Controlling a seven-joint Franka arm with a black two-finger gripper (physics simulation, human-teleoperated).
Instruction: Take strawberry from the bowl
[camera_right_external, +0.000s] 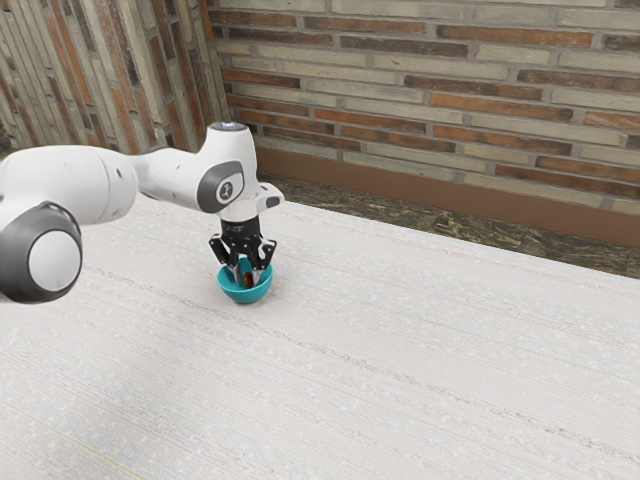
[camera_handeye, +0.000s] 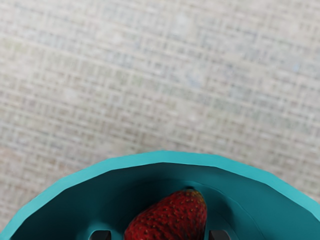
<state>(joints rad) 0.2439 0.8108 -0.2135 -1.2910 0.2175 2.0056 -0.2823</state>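
My gripper (camera_right_external: 247, 277) points straight down into the teal bowl (camera_right_external: 244, 296), its fingers open and apart below the rim's height. Between them, low in the bowl, is the dark red strawberry (camera_right_external: 248, 281). From the wrist view, the strawberry (camera_handeye: 172, 217) lies on its side inside the bowl (camera_handeye: 165, 157). The tips of the gripper (camera_handeye: 159, 236) stand on either side of it, with a visible gap at one side and hardly any at the other. The fruit's lower part is cut off there.
The bowl stands on a pale, streaked table (camera_right_external: 400, 370). Behind the table's far edge run a dark strip of floor (camera_right_external: 420, 222) and a brick wall (camera_right_external: 430, 100). The arm reaches in from the exterior view's left, above the table.
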